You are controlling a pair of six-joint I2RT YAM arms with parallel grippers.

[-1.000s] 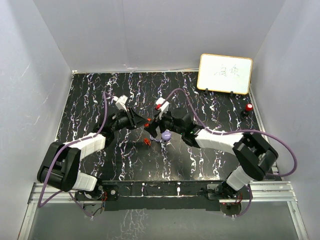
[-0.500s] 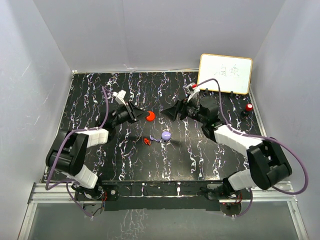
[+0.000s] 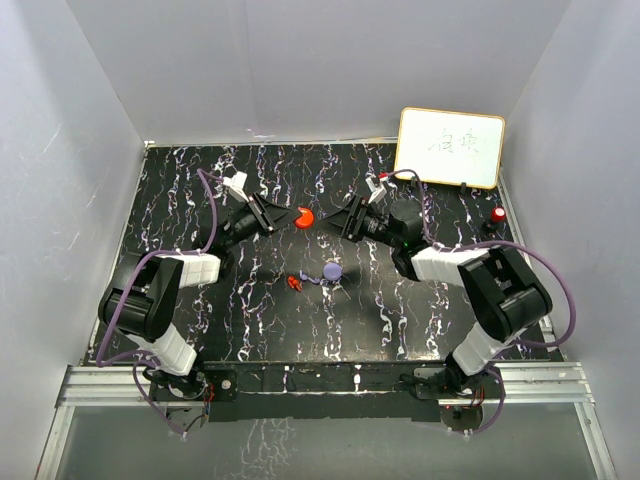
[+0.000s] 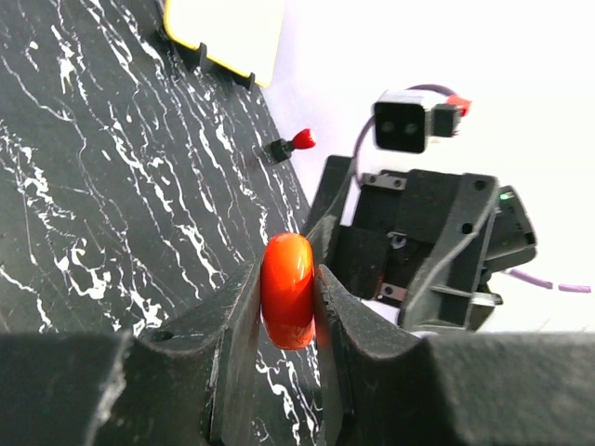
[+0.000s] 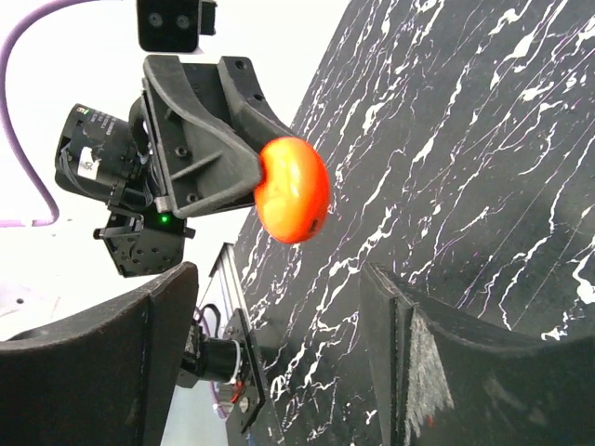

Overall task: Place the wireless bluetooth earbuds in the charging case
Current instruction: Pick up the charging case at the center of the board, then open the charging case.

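My left gripper (image 3: pixel 296 218) is shut on a red round case (image 3: pixel 305 217) and holds it edge-on above the table; in the left wrist view the case (image 4: pixel 286 307) sits pinched between both fingers. My right gripper (image 3: pixel 346 222) is open and empty, facing the case from the right with a small gap; its wrist view shows the case (image 5: pixel 293 190) beyond its spread jaws. A purple round case (image 3: pixel 331 270) lies on the table nearer the arms, with a tiny red earbud (image 3: pixel 294 282) to its left. The purple earbud lies between them.
A white board (image 3: pixel 450 147) stands at the back right. A small red-topped black object (image 3: pixel 497 217) sits near the right wall and also shows in the left wrist view (image 4: pixel 296 142). The table is black marble-patterned, with grey walls on three sides.
Both grippers have risen a little and swung toward the back. The red case has moved back with the left gripper. The purple case and red earbud stayed put.
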